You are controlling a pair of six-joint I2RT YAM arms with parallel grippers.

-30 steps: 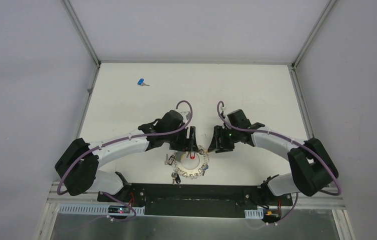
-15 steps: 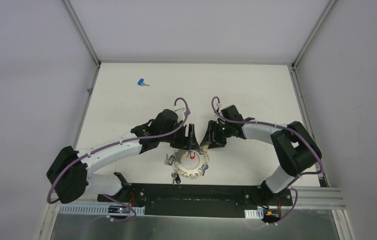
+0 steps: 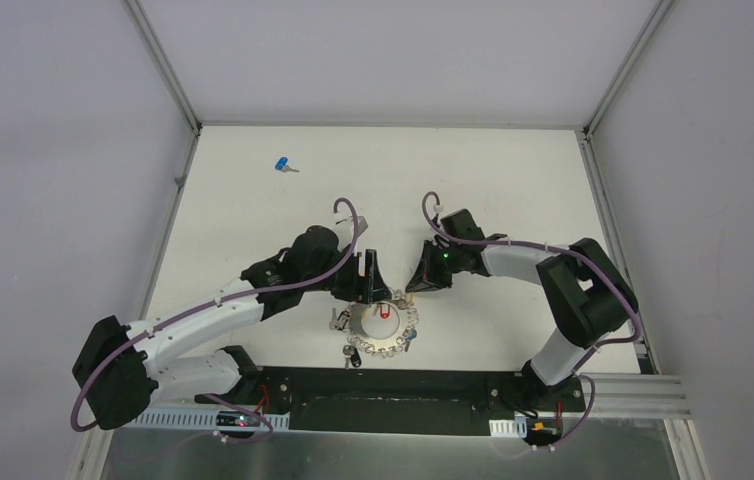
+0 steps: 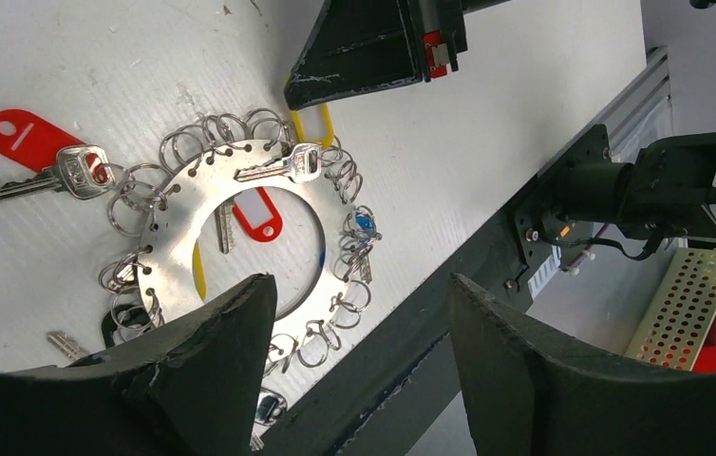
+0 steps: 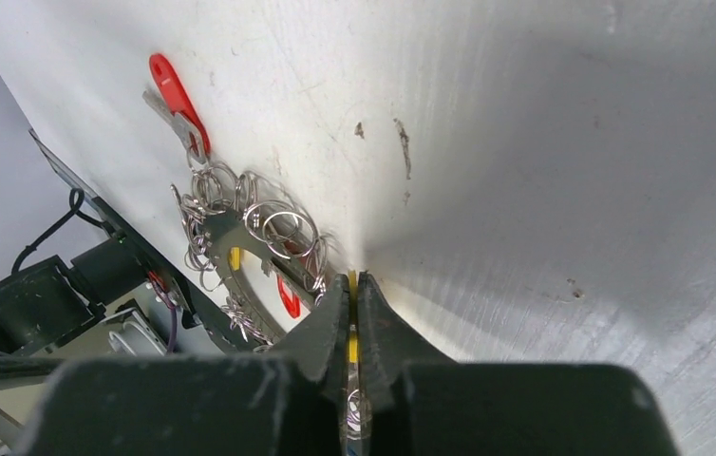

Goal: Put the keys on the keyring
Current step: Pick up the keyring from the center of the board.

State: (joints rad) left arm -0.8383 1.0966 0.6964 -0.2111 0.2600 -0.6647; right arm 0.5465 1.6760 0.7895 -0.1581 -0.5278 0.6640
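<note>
My right gripper [image 5: 354, 283] was pinched shut on the small yellow-headed key [image 5: 352, 344] at the large grey metal keyring [image 4: 169, 256]'s rim; my left gripper [image 4: 359, 285] hung open, empty, above it

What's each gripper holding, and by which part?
The right gripper is shut on the yellow key, pinching its yellow plastic head at the edge of the keyring. The left gripper is open above the keyring, holding nothing.
</note>
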